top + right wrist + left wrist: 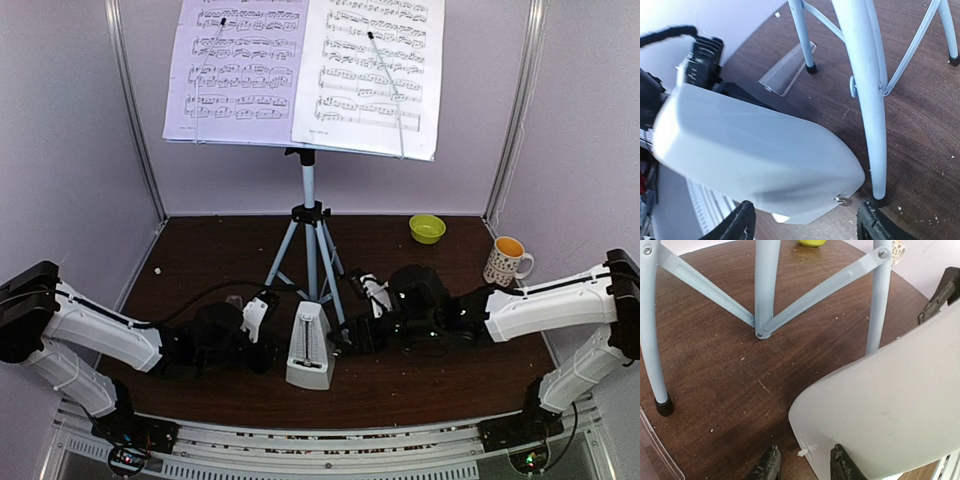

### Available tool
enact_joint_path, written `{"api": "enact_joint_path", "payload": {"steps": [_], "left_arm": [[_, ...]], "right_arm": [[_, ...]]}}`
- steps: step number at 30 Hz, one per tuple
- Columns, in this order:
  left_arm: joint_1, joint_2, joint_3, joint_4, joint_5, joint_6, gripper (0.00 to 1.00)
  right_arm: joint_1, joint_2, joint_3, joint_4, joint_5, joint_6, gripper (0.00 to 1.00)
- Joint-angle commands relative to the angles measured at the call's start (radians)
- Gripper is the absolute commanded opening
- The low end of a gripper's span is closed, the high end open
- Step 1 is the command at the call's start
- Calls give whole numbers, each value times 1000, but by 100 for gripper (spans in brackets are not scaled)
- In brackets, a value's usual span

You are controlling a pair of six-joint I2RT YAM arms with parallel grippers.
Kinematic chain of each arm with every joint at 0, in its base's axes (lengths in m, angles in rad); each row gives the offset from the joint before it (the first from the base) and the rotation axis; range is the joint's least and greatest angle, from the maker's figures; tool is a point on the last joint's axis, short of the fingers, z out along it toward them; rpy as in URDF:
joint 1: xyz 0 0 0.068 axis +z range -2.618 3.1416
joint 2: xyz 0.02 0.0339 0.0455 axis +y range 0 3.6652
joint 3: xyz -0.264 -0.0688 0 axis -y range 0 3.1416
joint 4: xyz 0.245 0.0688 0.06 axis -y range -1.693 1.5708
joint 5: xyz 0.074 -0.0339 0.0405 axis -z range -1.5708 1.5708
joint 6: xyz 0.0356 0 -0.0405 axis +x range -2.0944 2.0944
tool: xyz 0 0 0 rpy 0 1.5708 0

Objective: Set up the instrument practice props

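- While both arms stretch inward, low over the table (200, 262), the music stand (308, 185) rises just beyond the two claws, its tripod legs planted between and behind them.
- Left arm (100, 332) runs from the near-left base with its forearm almost level and its wrist turned toward the centre. Right arm (545, 305) mirrors it from the near right.
- Two sheet-music pages (238, 70) sit side by side on the stand's desk, high above both claws.
- Metronome (309, 352) stands upright on the table between the claws, in front of the tripod.
- Right claw (807, 219) is spread wide, one finger on either side of the metronome's body, with a gap showing at one finger.
- Left claw (804, 465) is parted, with the metronome's lower corner between its fingers. Bare table shows between one finger and the casing.
- Clear plastic cover (787, 70) lies flat by a tripod foot, past the metronome from the right claw.
- Mug (508, 262) and bowl (427, 228) stand behind the right claw, toward the back wall.
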Motion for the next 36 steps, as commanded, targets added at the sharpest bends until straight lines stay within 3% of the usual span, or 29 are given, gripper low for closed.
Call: {"api": "enact_joint_path", "payload": {"steps": [1,10,21,36], "left_arm": [[-16,1,0,100,8,-38,35],[-78,51,32,112,-21,-70,33],[-89,52,39,104,-37,-72,33],[-89,43,45,78,-53,-51,33]], "right_arm": [[19,-71,-56,38,13,-22,73],[116,-147,-60,18,109,-1,86],[157,-99,69,-113,308,52,84],[219,-48,103,-125,480,51,83]]}}
